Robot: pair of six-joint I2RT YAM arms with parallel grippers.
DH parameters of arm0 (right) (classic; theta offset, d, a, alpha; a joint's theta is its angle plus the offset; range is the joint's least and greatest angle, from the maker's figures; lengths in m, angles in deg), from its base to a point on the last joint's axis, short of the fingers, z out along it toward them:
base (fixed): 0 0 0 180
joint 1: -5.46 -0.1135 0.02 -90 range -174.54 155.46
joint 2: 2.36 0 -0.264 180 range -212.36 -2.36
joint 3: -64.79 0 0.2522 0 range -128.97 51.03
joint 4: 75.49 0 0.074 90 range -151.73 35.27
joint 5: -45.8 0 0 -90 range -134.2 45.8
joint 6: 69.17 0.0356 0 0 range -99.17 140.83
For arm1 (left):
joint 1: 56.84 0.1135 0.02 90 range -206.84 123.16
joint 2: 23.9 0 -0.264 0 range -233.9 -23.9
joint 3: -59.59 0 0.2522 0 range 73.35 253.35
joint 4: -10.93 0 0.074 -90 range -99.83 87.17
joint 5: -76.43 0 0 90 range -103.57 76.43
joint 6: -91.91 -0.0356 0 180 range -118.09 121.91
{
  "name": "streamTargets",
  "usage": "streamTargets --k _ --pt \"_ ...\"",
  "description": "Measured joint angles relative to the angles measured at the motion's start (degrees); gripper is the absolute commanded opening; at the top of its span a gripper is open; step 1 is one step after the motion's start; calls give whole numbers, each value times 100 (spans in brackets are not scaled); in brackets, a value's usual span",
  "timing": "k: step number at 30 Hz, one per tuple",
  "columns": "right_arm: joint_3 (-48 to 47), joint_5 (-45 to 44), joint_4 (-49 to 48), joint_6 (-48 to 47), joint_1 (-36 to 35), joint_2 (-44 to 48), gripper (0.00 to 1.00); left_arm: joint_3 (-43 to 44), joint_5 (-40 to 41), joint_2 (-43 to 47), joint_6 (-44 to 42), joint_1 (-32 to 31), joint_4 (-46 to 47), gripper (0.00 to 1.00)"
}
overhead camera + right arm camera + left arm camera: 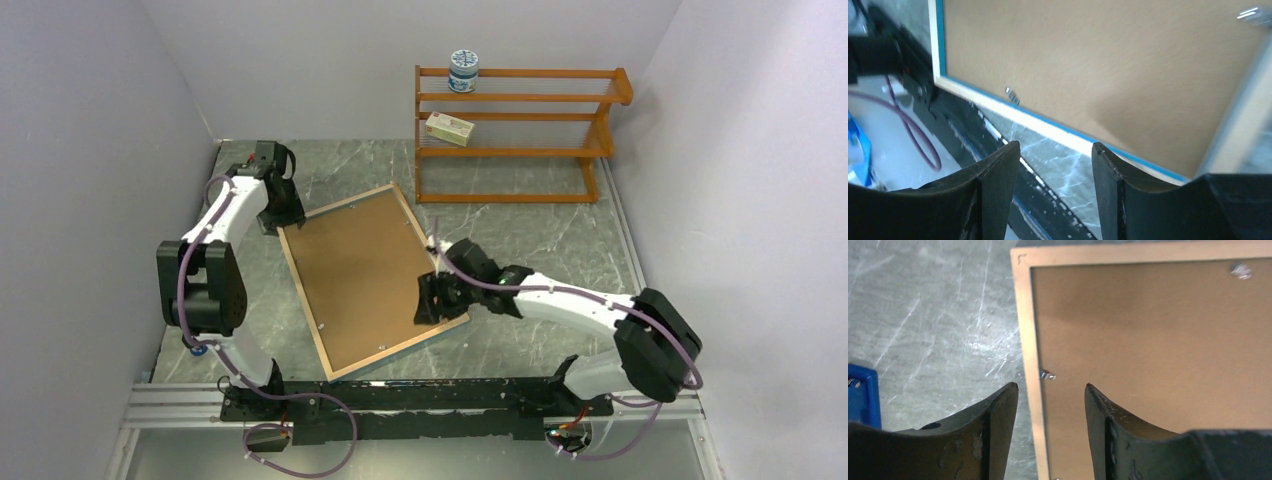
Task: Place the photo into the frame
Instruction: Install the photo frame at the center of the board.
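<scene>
Plainly face-down, the frame (304, 300) lies askew mid-table (520, 235), brown backing board (1148, 340) up, pale wood rim, blue edge. The left gripper (1050, 387) gapes over its left rim; the right gripper (1055, 145) gapes beside its right edge, both empty. The jar (463, 70) label on the rack (520, 135) is unreadable.

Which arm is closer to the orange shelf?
Right. The right arm is in front of the shelf, near its left end; the left arm is farther left, at a far corner of the frame.
</scene>
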Motion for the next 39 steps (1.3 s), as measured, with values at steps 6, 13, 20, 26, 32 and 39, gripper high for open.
streamTargets --k 6,13,20,26,32,39 --pt "-157 -258 181 -101 1233 308 64 243 -529 24 195 0 219 63" --pt "-881 -529 173 -7 2330 -354 70 -385 -1759 -153 1091 -146 1722 70" --pt "-1390 -286 -94 144 2682 -1554 74 -682 -2203 -1027 1906 -474 3311 77" --pt "-1294 168 -295 210 2664 -1805 71 -391 -2144 -1473 2153 -686 4083 77" --pt "-1294 669 -520 256 2592 -2120 66 -358 -1998 -1604 2365 -763 4452 75" --pt "-1239 953 -752 389 2363 -2286 64 -398 -1709 -1718 2815 -791 4903 71"
